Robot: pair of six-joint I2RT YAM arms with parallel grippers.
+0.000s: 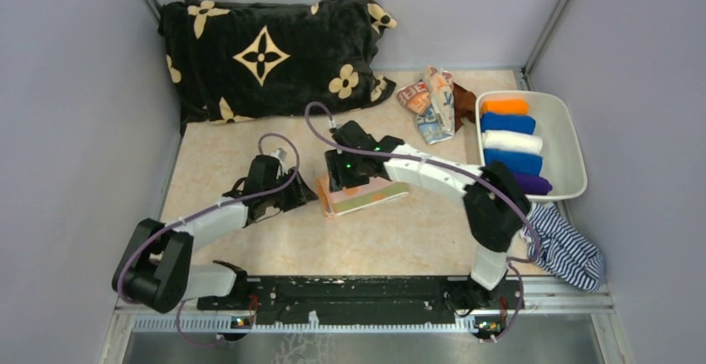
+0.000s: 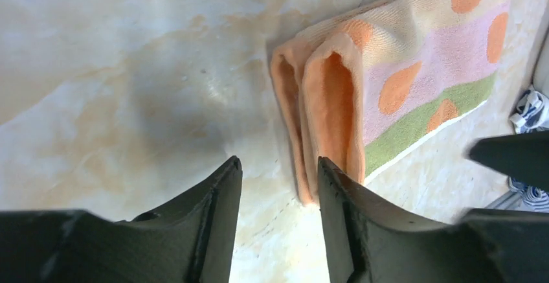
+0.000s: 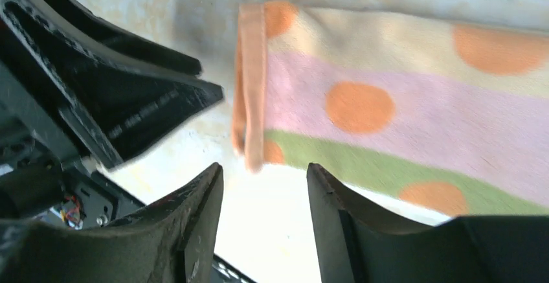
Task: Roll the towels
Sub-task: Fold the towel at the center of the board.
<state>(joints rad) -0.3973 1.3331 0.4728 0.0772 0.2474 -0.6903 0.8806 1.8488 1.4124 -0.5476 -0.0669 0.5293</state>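
Currently I am hovering left gripper [image 2: 275, 189] and right gripper [image 3: 264, 195], spread empty, beside orange-peach towel [image 2: 421, 69]; unpinned fold risks reopening.

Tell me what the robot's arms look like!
The left arm and right arm both have chunky black joints joined by white links. A thin purple cable loops along each. Small green lights glow near the right wrist. The left gripper and right gripper each have two dark, tapering fingers.
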